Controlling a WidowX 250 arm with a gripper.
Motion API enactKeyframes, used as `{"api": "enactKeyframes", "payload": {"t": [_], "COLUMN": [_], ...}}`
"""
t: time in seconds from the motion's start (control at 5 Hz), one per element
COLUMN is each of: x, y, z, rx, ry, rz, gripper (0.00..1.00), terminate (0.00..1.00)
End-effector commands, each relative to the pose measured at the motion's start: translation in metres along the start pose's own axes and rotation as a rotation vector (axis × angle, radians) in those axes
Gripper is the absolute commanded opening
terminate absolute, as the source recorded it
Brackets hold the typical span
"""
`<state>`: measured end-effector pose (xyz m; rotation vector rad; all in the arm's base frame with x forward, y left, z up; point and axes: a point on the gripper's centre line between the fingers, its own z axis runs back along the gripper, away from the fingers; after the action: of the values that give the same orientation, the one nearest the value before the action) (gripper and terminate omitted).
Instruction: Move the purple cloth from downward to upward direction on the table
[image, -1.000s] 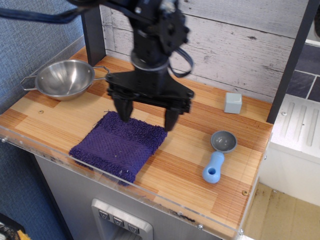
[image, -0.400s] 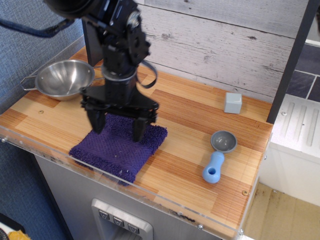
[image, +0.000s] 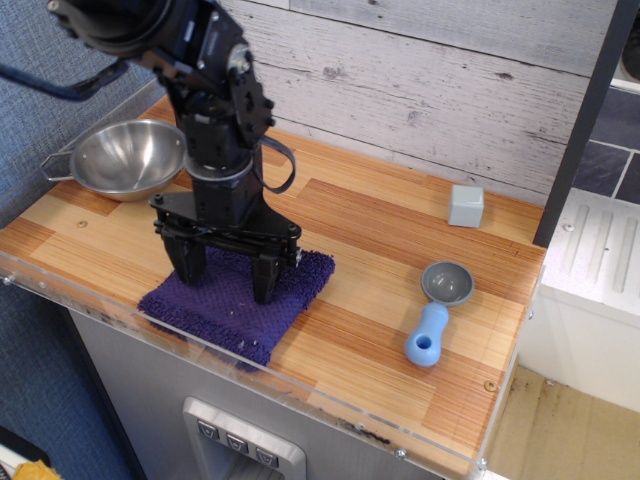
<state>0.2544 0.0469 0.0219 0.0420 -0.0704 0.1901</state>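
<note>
**A:** Where does the purple cloth (image: 238, 303) lie?

**B:** It lies flat on the counter (image: 400, 245), toward the near-left part, with its lowest corner reaching the clear acrylic front edge (image: 300, 395). The cloth is turned so that its corners point roughly left, right, near and far.

**A:** And the claw (image: 226, 278)?

**B:** The black claw points straight down over the cloth. Its two fingers stand spread apart, one fingertip (image: 190, 283) over the left part of the cloth, the other over the middle-right part. The tips are at, or just above, the pile; whether they press into it cannot be told from this view. Nothing is held between them.

**A:** What surrounds the cloth?

**B:** A steel bowl (image: 128, 158) with wire handles sits at the far-left corner of the counter, apart from the cloth and partly behind the arm. A blue scoop (image: 436, 315) with a grey cup lies to the right, handle toward the front edge, well apart from the cloth. A small pale grey-blue block (image: 466, 205) stands near the back wall at the right.

**A:** The backdrop?

**B:** Whitewashed planks (image: 450, 90) run behind the counter, and a dark post (image: 585, 120) rises at its right end.
</note>
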Motion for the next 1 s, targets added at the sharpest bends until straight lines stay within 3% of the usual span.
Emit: {"api": "enactKeyframes", "payload": {"t": [0.0,0.8], "x": [0.005,0.044], "y": [0.000,-0.037], "z": [-0.006,-0.021], "rx": [0.011,0.007], "ry": [0.008,-0.002], "rz": [-0.013,-0.071], "gripper": [1.00,1.00], "terminate": [0.00,0.00]}}
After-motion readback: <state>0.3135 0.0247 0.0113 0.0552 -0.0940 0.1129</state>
